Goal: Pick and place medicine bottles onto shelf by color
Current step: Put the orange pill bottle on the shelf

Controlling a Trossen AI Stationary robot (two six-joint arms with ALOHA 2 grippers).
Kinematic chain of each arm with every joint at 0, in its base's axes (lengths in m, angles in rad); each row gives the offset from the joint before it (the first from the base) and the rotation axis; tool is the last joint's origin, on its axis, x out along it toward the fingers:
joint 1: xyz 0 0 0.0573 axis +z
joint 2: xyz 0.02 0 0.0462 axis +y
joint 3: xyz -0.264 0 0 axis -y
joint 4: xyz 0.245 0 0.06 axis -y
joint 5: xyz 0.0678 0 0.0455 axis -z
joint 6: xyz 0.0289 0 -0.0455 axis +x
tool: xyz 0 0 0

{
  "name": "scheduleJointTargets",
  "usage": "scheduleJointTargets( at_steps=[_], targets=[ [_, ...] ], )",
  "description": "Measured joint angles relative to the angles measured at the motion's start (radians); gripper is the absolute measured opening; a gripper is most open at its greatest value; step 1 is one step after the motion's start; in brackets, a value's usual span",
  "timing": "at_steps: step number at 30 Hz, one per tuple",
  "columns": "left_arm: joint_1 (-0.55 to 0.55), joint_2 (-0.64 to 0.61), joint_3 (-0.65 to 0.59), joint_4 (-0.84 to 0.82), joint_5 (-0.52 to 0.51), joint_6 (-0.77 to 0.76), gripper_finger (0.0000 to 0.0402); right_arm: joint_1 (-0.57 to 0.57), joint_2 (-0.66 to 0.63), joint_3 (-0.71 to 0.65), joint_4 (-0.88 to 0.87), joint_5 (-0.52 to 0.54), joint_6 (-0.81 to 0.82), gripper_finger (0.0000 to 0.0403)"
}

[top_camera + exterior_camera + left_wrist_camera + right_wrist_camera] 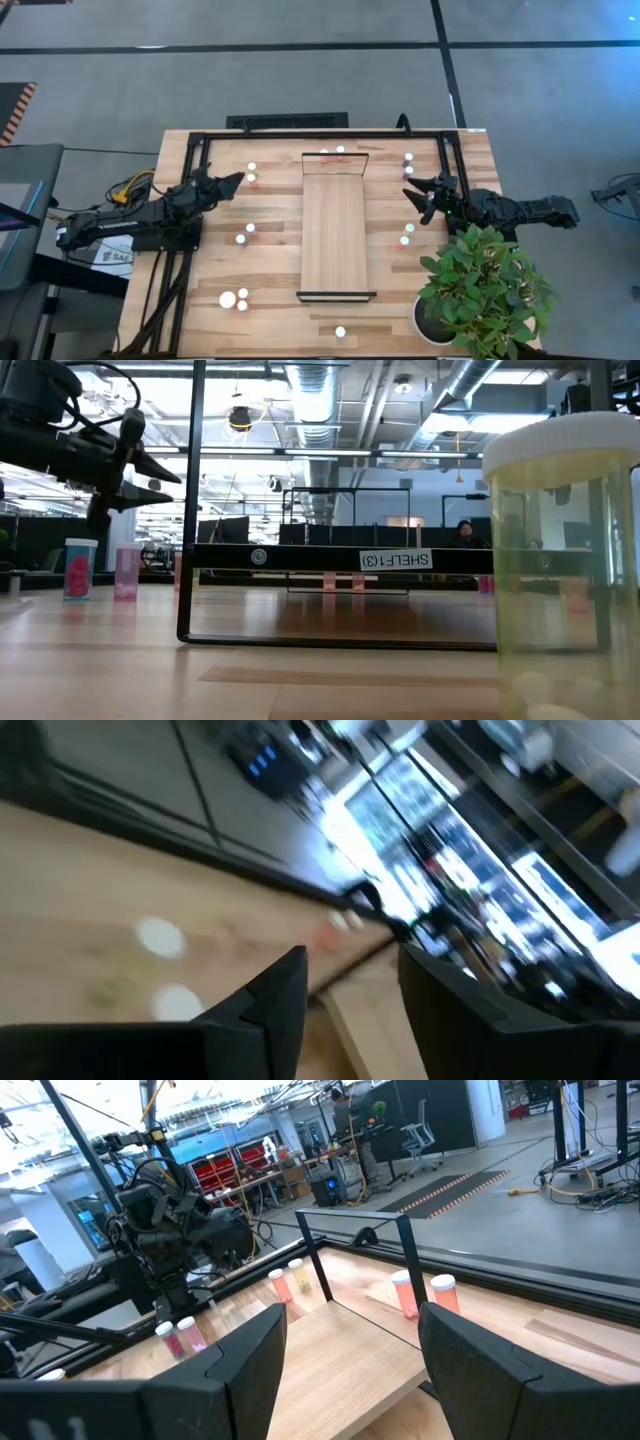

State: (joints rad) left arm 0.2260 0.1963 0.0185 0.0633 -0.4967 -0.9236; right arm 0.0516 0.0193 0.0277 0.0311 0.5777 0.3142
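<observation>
The shelf [335, 225] is a long pale board with dark end rails, lying down the middle of the slatted table. Small white-capped medicine bottles stand upright on the table on both sides of it: two [251, 172] near my left gripper, a pair [246, 233] and a group [236, 298] on the left, and pairs [409, 165] [406, 235] on the right. Two bottles [332, 152] stand by the shelf's far rail, and one [340, 331] stands at the near edge. My left gripper [235, 182] is open and empty above the table, left of the shelf. My right gripper [415, 192] is open and empty, right of the shelf.
A potted green plant [480, 290] stands at the table's near right corner, close under my right arm. A black frame [320, 133] runs along the table's far edge and down both sides. In the low view a large pale bottle [565, 560] stands close to the camera.
</observation>
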Motion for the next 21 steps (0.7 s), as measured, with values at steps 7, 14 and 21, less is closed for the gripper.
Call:
scheduleJointTargets(
  at_steps=[7,14,21],
  targets=[
    [0.0,0.0,0.0,0.067,0.1,0.047,0.0217,0.0,0.0,0.0,0.0,0.0,0.0,0.0251],
    [0.0,0.017,0.093,0.137,0.149,0.151,0.0239,0.0,0.0,0.0,0.0,0.0,0.0,0.0251],
    [0.0,0.189,0.341,-0.08,0.133,0.301,0.024,0.0,0.0,0.0,0.0,0.0,0.0,0.0251]
  ],
)
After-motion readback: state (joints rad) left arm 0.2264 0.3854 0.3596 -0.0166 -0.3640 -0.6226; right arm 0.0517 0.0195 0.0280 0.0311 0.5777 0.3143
